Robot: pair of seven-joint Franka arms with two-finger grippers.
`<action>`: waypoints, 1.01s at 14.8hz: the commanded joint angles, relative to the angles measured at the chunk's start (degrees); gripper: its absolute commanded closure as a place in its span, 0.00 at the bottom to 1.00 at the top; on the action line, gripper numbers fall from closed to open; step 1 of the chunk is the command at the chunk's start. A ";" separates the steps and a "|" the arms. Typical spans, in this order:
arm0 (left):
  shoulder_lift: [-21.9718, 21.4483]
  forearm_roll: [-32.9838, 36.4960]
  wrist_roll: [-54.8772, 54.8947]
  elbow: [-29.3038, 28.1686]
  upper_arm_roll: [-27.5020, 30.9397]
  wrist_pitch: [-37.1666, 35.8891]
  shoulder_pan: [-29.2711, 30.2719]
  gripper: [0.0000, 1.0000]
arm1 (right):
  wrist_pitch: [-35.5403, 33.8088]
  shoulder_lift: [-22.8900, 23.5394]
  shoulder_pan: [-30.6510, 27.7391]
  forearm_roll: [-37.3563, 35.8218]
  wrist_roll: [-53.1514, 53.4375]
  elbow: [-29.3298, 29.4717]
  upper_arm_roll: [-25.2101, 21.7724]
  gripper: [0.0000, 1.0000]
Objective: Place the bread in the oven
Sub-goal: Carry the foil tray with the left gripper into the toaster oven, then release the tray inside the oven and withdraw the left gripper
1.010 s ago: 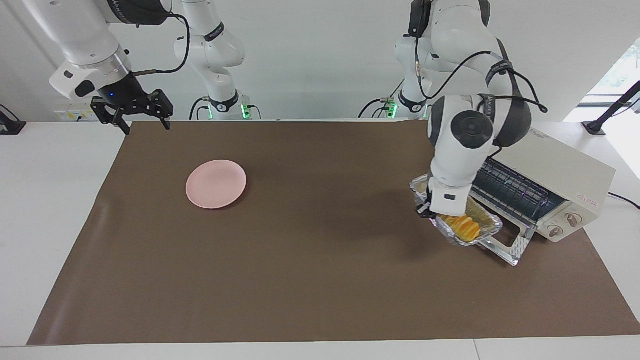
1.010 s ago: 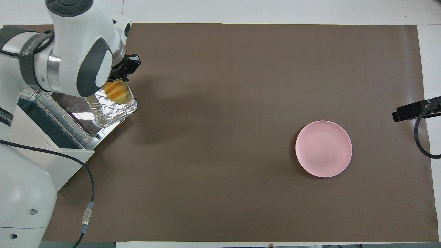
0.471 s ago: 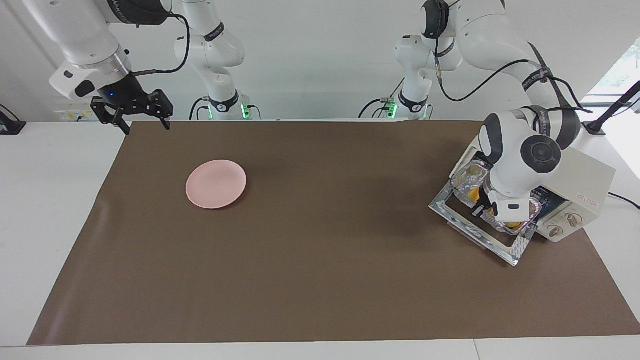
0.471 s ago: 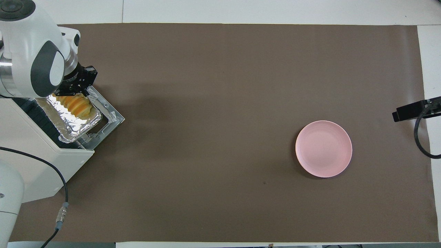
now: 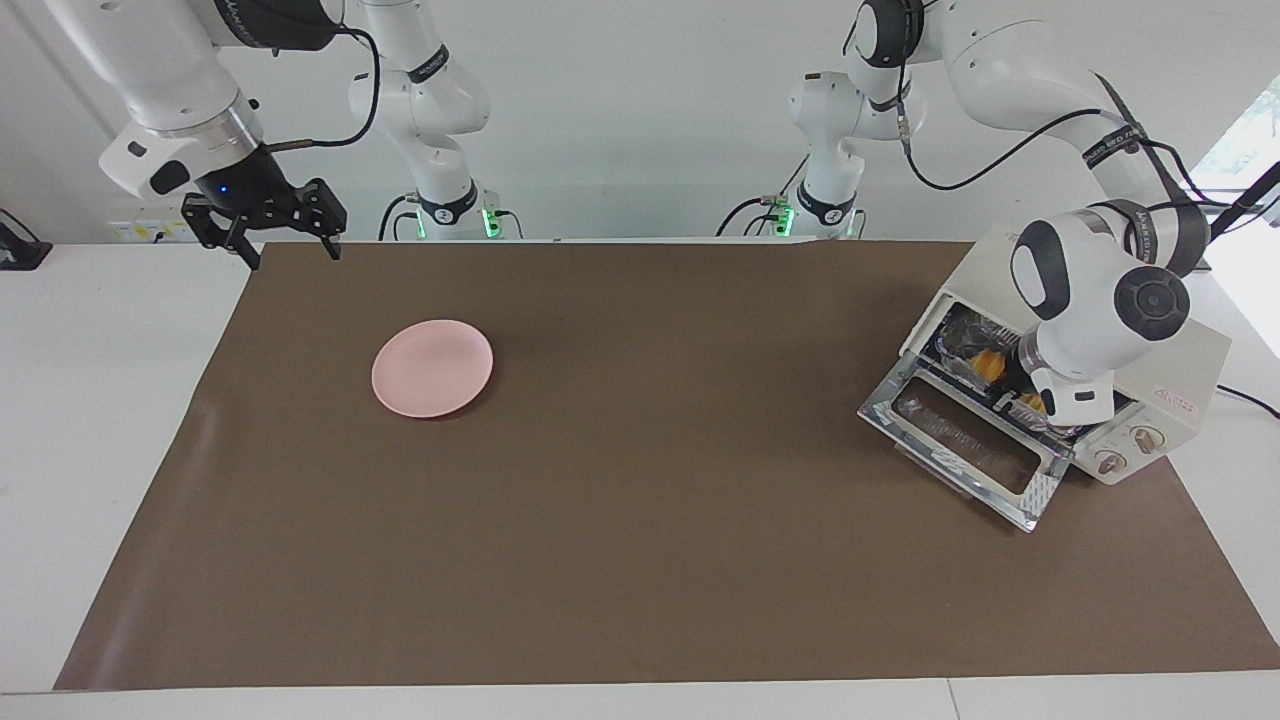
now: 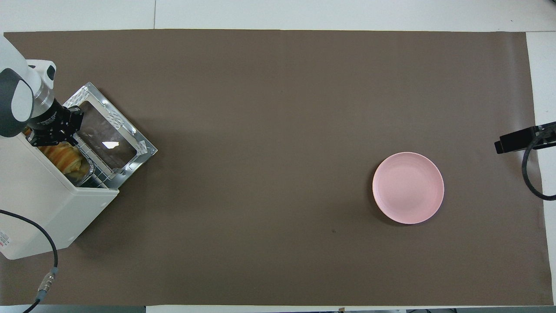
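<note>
The cream-white oven (image 5: 1160, 365) stands at the left arm's end of the table with its glass door (image 5: 965, 450) dropped open. The golden bread (image 5: 985, 365) lies in a silver foil tray (image 6: 84, 167) on the rack inside the oven; it also shows in the overhead view (image 6: 61, 156). My left gripper (image 5: 1015, 402) is at the oven's mouth, over the door's hinge, shut on the tray's rim; it also shows in the overhead view (image 6: 50, 137). My right gripper (image 5: 265, 238) waits open and empty, raised over the middle of the mat's edge at the right arm's end.
A round pink plate (image 5: 432, 367) lies on the brown mat (image 5: 640, 560) toward the right arm's end; it also shows in the overhead view (image 6: 408, 188). The oven's two knobs (image 5: 1125, 450) face away from the robots. A black cable (image 5: 1250, 398) runs from the oven.
My left gripper has carried the foil tray with the bread from over the open door into the oven onto the rack. The right arm has not moved.
</note>
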 commanded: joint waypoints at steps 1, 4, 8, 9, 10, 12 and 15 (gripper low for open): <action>-2.88 1.38 0.21 -3.69 -0.26 0.55 0.93 1.00 | 0.41 -0.97 -0.25 0.68 0.37 -1.02 0.09 0.00; -2.79 1.38 0.91 -3.60 -0.34 2.21 1.10 0.39 | 0.32 -0.97 -0.25 0.68 0.37 -1.02 0.09 0.00; -2.35 1.29 1.44 -3.16 -0.34 7.04 0.93 0.00 | 0.41 -0.97 -0.25 0.68 0.37 -1.02 0.09 0.00; -2.26 1.29 1.70 -3.07 -0.34 8.97 0.67 0.00 | 0.41 -0.97 -0.25 0.68 0.37 -1.02 0.09 0.00; -2.35 1.20 1.79 -3.07 -0.43 10.29 0.40 0.00 | 0.32 -0.97 -0.25 0.68 0.37 -1.02 0.09 0.00; -2.43 0.76 2.41 -2.98 -0.52 13.71 -0.12 0.00 | 0.41 -0.97 -0.25 0.68 0.37 -1.02 0.09 0.00; -2.70 0.33 3.55 3.41 -1.30 11.12 -1.71 0.00 | 0.32 -0.97 -0.25 0.68 0.37 -1.02 0.09 0.00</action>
